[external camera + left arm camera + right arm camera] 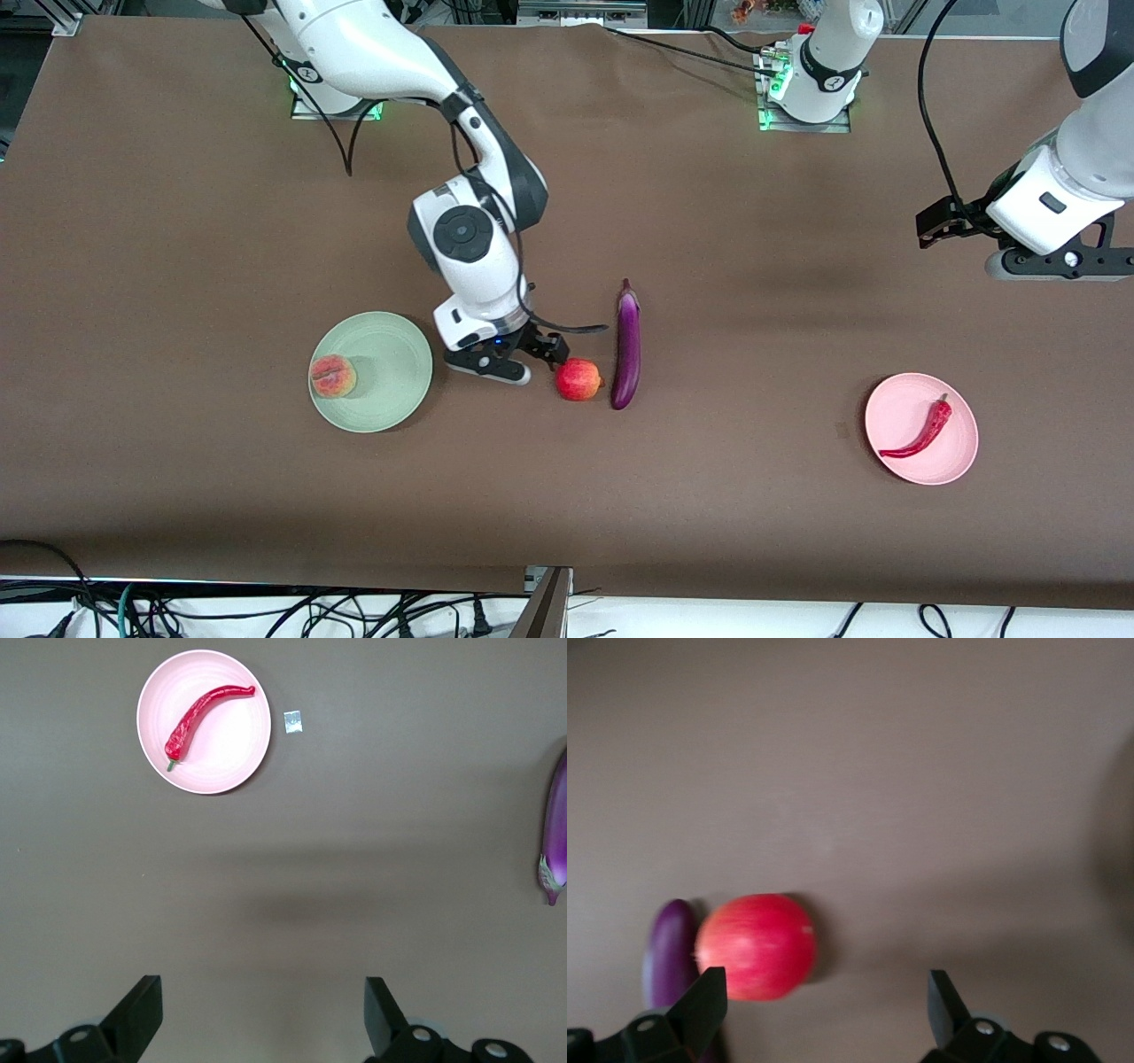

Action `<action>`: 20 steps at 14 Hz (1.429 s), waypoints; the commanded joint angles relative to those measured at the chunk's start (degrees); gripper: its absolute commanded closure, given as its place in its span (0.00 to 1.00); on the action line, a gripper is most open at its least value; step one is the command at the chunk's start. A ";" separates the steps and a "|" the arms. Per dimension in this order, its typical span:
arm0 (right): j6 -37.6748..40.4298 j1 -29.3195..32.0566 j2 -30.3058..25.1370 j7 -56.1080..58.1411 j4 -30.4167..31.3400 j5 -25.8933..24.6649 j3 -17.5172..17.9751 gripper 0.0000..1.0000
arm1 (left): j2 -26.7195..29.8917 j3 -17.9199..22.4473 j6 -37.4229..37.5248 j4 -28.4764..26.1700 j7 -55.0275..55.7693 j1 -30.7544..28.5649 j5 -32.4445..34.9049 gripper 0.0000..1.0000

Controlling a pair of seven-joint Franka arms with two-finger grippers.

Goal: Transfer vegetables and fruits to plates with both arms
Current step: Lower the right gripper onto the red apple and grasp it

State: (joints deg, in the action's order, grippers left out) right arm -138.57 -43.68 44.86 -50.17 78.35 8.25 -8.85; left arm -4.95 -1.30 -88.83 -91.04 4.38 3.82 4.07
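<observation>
Peach [333, 376] sits on the green plate [390, 346] and the chili [921, 430] lies on the pink plate [961, 447]. Pomegranate [578, 379] and eggplant [627, 346] lie side by side on the counter [177, 221]. The right gripper [518, 350] hangs low beside the pomegranate with fingers open, and the left gripper [263, 1010] waits high over the counter, fingers open too.

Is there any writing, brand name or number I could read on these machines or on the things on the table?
None can be read.
Small round marks on both arm bases: too small to read.
Small pale tag on the table beside the pink plate: no legible text.
</observation>
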 commanded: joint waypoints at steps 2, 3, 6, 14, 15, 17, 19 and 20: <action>-7.13 -2.02 3.12 -2.56 -0.39 0.46 -0.29 0.00 | 0.03 0.16 0.15 0.34 0.02 -0.13 -1.25 0.00; -8.80 -2.37 3.74 -2.56 -0.39 0.37 -0.20 0.00 | 0.02 0.16 0.06 0.34 0.02 -0.13 -1.25 0.00; -12.76 -3.43 5.85 -2.65 -0.39 0.02 -0.38 0.00 | 0.11 0.16 0.15 0.34 0.02 -0.13 -1.25 0.00; -17.60 -4.93 9.10 -2.56 -1.18 -2.09 -0.73 0.00 | 0.11 0.07 0.32 0.25 0.10 0.14 -1.61 0.00; -18.39 -4.93 9.45 -2.65 -1.18 -2.27 -0.73 0.00 | 0.11 0.07 0.32 0.34 0.10 0.14 -1.61 0.00; -19.71 -4.84 9.80 -2.47 -1.18 -2.53 -0.82 0.00 | 0.11 0.07 0.32 0.34 0.10 0.14 -1.61 0.00; -21.12 -4.84 10.33 -2.47 -1.18 -3.32 -1.26 0.00 | 0.11 0.07 0.32 0.34 0.10 0.14 -1.61 0.00; -22.08 -4.84 10.60 -2.47 -1.18 -3.50 -1.26 0.00 | 0.11 0.07 0.32 0.34 0.10 0.14 -1.69 0.00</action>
State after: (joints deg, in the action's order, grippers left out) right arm -158.55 -48.26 54.09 -52.05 78.30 5.98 -9.59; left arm -5.08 -1.43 -88.85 -91.04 4.38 3.78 4.00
